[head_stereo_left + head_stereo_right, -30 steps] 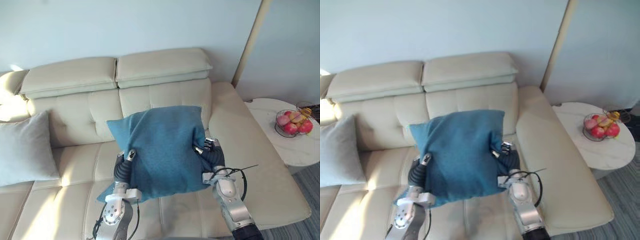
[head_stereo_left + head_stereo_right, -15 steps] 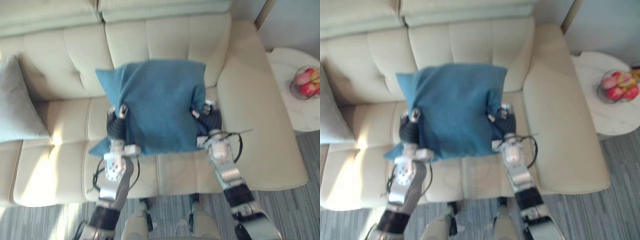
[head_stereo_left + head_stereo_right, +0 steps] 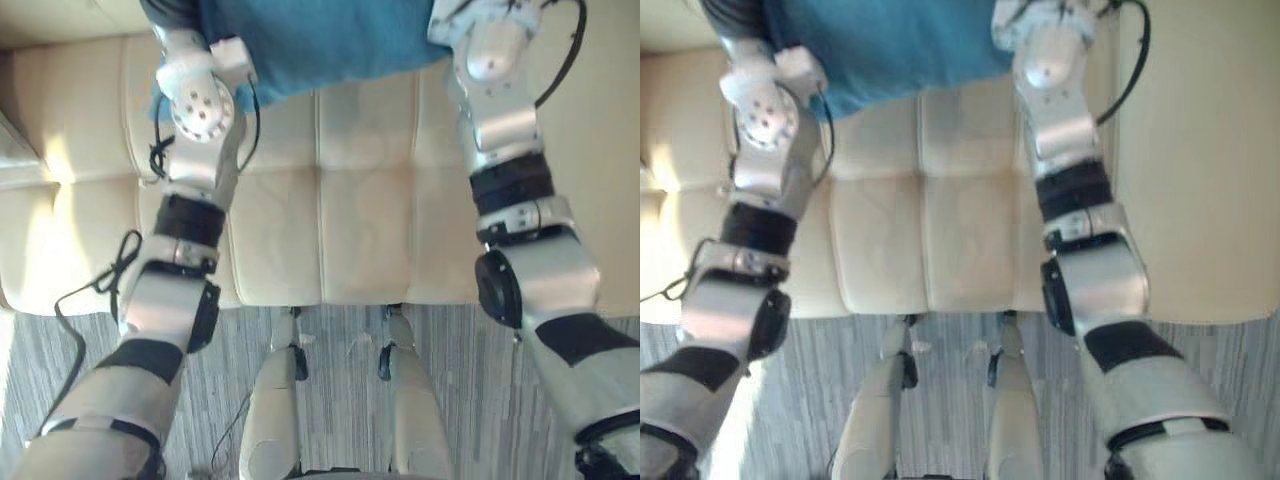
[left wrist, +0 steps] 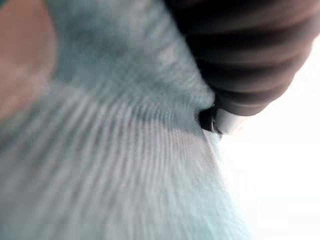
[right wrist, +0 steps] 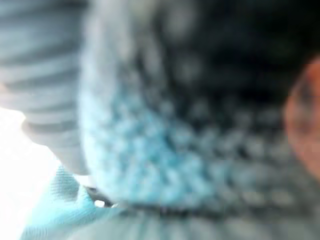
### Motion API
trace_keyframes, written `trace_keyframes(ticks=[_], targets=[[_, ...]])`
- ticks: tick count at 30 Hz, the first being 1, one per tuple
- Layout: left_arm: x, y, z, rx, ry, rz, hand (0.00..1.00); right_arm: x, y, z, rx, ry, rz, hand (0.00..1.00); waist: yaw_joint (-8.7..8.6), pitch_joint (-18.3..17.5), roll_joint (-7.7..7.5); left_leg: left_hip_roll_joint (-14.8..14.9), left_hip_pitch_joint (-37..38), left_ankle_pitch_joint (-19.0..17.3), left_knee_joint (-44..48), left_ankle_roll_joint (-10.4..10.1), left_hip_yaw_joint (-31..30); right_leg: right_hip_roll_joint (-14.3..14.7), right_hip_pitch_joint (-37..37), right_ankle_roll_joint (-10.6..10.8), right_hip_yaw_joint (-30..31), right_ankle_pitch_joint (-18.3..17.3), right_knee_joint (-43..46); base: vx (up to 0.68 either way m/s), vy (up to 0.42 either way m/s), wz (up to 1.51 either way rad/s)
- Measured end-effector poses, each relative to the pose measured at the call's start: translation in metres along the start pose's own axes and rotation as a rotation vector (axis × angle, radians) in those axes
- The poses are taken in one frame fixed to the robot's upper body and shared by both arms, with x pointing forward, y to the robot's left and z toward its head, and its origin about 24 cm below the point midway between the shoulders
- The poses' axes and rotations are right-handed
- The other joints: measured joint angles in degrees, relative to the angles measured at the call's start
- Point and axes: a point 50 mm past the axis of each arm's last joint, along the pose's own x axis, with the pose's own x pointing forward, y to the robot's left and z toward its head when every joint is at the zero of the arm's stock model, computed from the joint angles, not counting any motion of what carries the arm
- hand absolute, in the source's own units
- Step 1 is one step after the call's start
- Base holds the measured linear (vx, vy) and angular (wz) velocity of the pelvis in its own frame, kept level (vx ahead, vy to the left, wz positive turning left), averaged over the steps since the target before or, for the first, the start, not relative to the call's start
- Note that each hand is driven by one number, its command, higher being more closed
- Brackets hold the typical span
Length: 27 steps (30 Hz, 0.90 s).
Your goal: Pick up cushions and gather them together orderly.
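Note:
The lower edge of a blue cushion (image 3: 320, 45) shows at the top of the eye views, hanging between my two forearms above the seat of the cream sofa (image 3: 320, 200). My left hand (image 4: 250, 50) lies against the cushion's blue cloth (image 4: 125, 150), which presses close to its dark ribbed cover. On the other side my right hand (image 5: 40, 75) is pressed into the same blue cloth (image 5: 150, 165). The fingers of both hands are out of the eye views.
The sofa's front edge runs across the middle of the eye views, with grey striped carpet (image 3: 60, 350) below it. The sofa's broad right arm (image 3: 1200, 150) stands beside my right forearm. A pale grey corner (image 3: 12, 150) shows at the left edge.
The camera has tilted down, so the whole picture has slid upward and the sofa back has left it. The blue cushion still sits between my two arms.

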Motion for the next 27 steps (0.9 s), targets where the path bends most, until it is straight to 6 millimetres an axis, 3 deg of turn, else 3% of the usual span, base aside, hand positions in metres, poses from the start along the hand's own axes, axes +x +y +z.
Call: trace_keyframes(ticks=[3,7,12,14,16,21,26,27], targets=[[0.008,-0.005,-0.001,-0.001,0.043,-0.016,0.0,0.007,-0.007,-0.006,0.015,0.064,0.003,0.0,-0.56,0.6,0.05,0.0,-3.7,1.3,0.0,-0.2,-1.5,0.0,-2.5,-0.2,-1.3,1.0,-0.8,-0.02,0.042,0.14],[-0.004,-0.014,-0.023,-0.055,0.173,-0.026,0.0,0.003,-0.018,-0.031,0.082,0.216,-0.02,0.0,-0.85,2.4,-0.04,0.0,-5.3,2.1,0.0,-0.4,-2.7,0.0,-3.7,-0.1,-2.2,1.3,-0.5,-0.02,0.062,0.1],[-0.031,-0.024,-0.046,-0.13,0.244,-0.051,0.0,-0.026,-0.03,-0.075,0.083,0.336,-0.028,0.0,-0.87,2.9,0.06,-0.2,-5.1,1.1,0.0,-1.6,-3.1,-0.6,-6.2,0.5,-2.2,-2.1,6.4,-0.02,0.057,0.06],[-0.043,-0.021,-0.054,-0.137,0.256,-0.066,0.0,-0.036,-0.034,-0.083,0.078,0.338,-0.023,0.0,-0.92,2.9,0.06,-0.5,-4.3,1.0,0.0,-1.7,-3.1,-1.1,-6.6,0.7,-2.1,-3.8,9.0,-0.01,0.038,0.11],[-0.058,-0.009,-0.07,-0.123,0.291,-0.072,0.0,-0.048,-0.04,-0.092,0.068,0.344,-0.015,0.0,-1.0,2.9,0.06,-0.8,-3.0,1.2,0.0,-1.5,-3.0,-1.9,-6.8,0.9,-1.8,-5.8,12.3,0.01,0.012,0.11],[-0.074,0.016,-0.085,-0.087,0.321,-0.068,0.0,-0.059,-0.054,-0.097,0.056,0.313,0.008,0.0,-0.84,2.9,0.05,-1.0,-1.0,1.2,0.0,-1.5,-2.9,-2.3,-6.3,0.7,-1.7,-8.1,15.6,0.02,-0.043,0.06],[-0.11,0.073,-0.11,-0.012,0.401,-0.033,0.0,-0.108,-0.073,-0.119,0.028,0.34,0.087,0.0,-0.87,2.7,-0.02,-0.6,6.9,-1.1,0.0,-1.7,-2.3,-1.9,0.5,0.5,-1.1,-10.5,17.0,0.02,-0.076,-0.04],[-0.125,0.09,-0.117,0.016,0.429,-0.032,0.0,-0.129,-0.081,-0.129,0.014,0.371,0.109,0.0,-0.78,1.0,-0.12,-0.6,8.2,-1.7,0.0,-1.7,-2.1,-1.8,1.7,0.5,-1.1,-11.3,17.3,0.04,-0.086,-0.04]])
